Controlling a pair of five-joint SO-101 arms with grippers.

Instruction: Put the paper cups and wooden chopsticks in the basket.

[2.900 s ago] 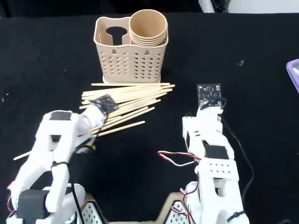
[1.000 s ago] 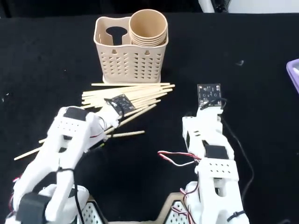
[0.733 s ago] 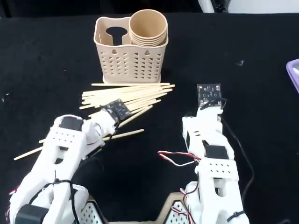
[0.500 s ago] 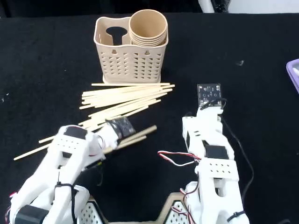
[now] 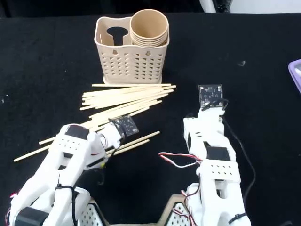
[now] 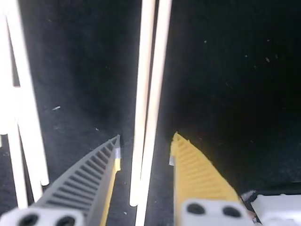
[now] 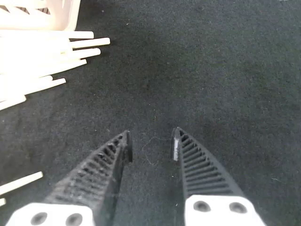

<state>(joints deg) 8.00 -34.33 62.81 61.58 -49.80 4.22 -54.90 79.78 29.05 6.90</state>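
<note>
The beige basket stands at the back, with a stack of paper cups in its right compartment. Wooden chopsticks lie fanned on the black cloth in front of it. Two chopsticks lie apart from the pile, nearer the front. My left gripper is over their near end. In the left wrist view it stands open, its jaws on either side of the pair with a gap on each side. My right gripper is open over bare cloth, right of the pile.
Single chopsticks lie loose at the front left, beside the left arm. A purple object shows at the right edge. The basket's left compartment holds no cups. Bare cloth lies to the right of the basket.
My left arm drew back from the pile toward the front. Two chopsticks came out of the pile with it and now lie apart. The right arm kept still.
</note>
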